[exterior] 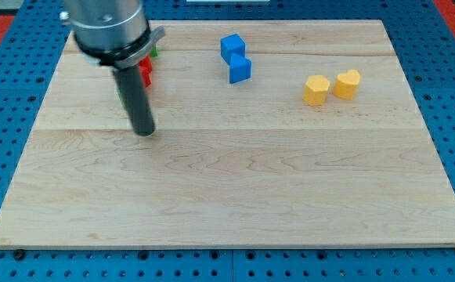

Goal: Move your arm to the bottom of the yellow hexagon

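Note:
The yellow hexagon (315, 90) lies on the wooden board at the view's right, upper part. A yellow heart-shaped block (347, 83) sits just right of it, close beside it. My tip (144, 132) rests on the board at the view's left, far to the left of the yellow hexagon and a little lower than it. The rod rises from the tip up to the arm's grey body at the top left.
Two blue blocks (236, 58) stand touching at the top centre. A red block (144, 71) and a green block (153, 52) are partly hidden behind the rod at the top left. The wooden board (227, 196) lies on a blue pegboard.

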Tool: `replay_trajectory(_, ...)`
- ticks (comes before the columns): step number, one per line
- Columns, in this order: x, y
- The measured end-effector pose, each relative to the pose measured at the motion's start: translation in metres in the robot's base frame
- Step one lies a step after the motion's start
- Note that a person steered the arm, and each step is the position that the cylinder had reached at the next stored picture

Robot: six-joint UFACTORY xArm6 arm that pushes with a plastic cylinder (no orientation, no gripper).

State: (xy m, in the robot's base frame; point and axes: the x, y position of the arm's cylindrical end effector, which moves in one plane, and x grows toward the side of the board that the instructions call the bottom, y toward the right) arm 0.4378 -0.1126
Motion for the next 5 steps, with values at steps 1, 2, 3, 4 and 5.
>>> replay_trajectory(1, -0.026, 0.032)
replay_trajectory(2, -0.040, 0.056)
replay_trajectory(3, -0.040, 0.115)
replay_trajectory(4, -0.040, 0.178)
replay_trajectory(5, -0.020, 0.211)
